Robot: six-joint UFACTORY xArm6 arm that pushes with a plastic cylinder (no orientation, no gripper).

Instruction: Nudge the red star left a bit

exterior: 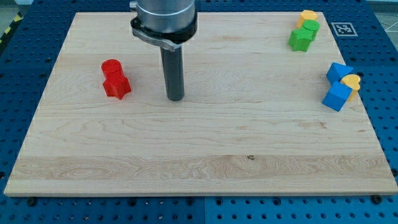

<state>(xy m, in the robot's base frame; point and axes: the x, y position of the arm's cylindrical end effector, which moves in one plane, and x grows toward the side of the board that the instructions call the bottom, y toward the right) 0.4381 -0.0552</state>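
Note:
The red star (116,86) lies on the wooden board (199,155) at the view's left. A red cylinder (111,68) touches it just above. My tip (176,98) stands on the board to the right of the red star, about a block's width and a half away from it. It touches no block.
A yellow block (307,16), a green cylinder (310,27) and a green star (300,39) cluster at the top right. Two blue blocks (339,71) (336,96) and a yellow heart (352,83) sit at the right edge. A fiducial tag (341,28) lies beyond the board.

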